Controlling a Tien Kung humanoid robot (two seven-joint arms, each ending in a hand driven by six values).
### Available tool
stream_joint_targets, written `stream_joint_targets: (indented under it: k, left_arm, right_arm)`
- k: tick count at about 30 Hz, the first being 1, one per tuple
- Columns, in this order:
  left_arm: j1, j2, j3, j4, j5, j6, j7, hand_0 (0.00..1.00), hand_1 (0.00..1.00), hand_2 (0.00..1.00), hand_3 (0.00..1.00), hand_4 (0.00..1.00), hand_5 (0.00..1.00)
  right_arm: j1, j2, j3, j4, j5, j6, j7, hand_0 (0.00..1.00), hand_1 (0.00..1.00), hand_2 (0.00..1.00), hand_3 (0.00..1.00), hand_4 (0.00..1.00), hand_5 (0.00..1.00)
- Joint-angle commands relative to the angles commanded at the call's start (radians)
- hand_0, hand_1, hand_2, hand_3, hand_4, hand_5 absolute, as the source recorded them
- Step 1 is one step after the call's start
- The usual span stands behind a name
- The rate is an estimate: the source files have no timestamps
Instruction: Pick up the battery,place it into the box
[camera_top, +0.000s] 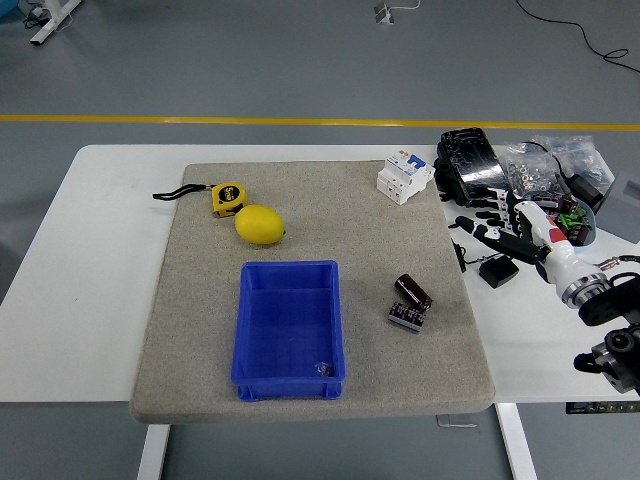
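A dark cylindrical battery (412, 291) lies on the grey mat, right of the blue box (289, 383). A second dark battery-like piece (407, 317) sits just in front of it, touching or nearly so. The blue box stands open at the mat's middle front, with only a small shiny bit (322, 369) in its near right corner. My right hand (486, 223) hovers at the mat's right edge, behind and to the right of the batteries. Its fingers are spread and hold nothing.
A yellow tape measure (228, 198) and a lemon (260, 224) lie behind the box at left. A white breaker block (404, 177) stands at the mat's far right. A black pack (468, 163), plastic bags (540, 170) and a small black block (497, 271) crowd the table's right side.
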Motion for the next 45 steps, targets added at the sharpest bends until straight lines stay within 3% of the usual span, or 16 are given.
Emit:
stream_joint_targets:
  k: [6, 7, 12, 14, 18, 26, 45]
  left_arm:
    - [0.001, 0.001, -0.001, 0.0, 0.0, 0.001, 0.0, 0.58, 0.557, 0.596, 0.574, 0.634, 0.578]
    - [0.001, 0.001, -0.001, 0.001, 0.0, 0.001, 0.0, 0.578, 0.555, 0.596, 0.574, 0.633, 0.576]
    - [0.002, 0.002, -0.002, 0.001, 0.003, 0.002, 0.001, 0.578, 0.555, 0.596, 0.574, 0.633, 0.576]
    - [0.002, 0.002, -0.004, 0.0, 0.004, 0.001, 0.002, 0.578, 0.556, 0.596, 0.574, 0.633, 0.577]
    - [-0.001, 0.002, -0.003, 0.0, 0.005, 0.001, 0.003, 0.578, 0.556, 0.596, 0.574, 0.633, 0.577]
    - [-0.001, 0.001, 0.0, 0.0, 0.0, 0.001, 0.003, 0.581, 0.554, 0.596, 0.574, 0.633, 0.576]
    - [-0.004, 0.005, 0.01, -0.002, -0.012, 0.002, -0.002, 0.58, 0.553, 0.593, 0.572, 0.634, 0.574]
  right_arm:
    - [0.051, -0.054, -0.099, -0.037, -0.184, -0.018, 0.074, 0.807, 0.772, 0.811, 0.862, 0.998, 0.342]
    - [0.063, -0.064, -0.119, -0.046, -0.229, -0.022, 0.089, 0.798, 0.766, 0.815, 0.861, 0.955, 0.182]
    - [0.105, -0.088, -0.196, -0.065, -0.435, -0.023, 0.141, 0.798, 0.766, 0.815, 0.861, 0.955, 0.182]
    - [0.126, -0.096, -0.233, -0.072, -0.501, -0.029, 0.154, 0.777, 0.75, 0.811, 0.852, 0.914, 0.126]
    - [0.171, -0.11, -0.306, -0.085, -0.59, -0.04, 0.175, 0.777, 0.75, 0.811, 0.852, 0.914, 0.126]
    - [0.25, -0.098, -0.415, -0.118, -0.655, -0.027, 0.169, 0.774, 0.746, 0.808, 0.86, 0.898, 0.123]
    - [0.373, -0.035, -0.581, -0.194, -0.666, 0.032, 0.151, 0.774, 0.747, 0.811, 0.87, 0.905, 0.138]
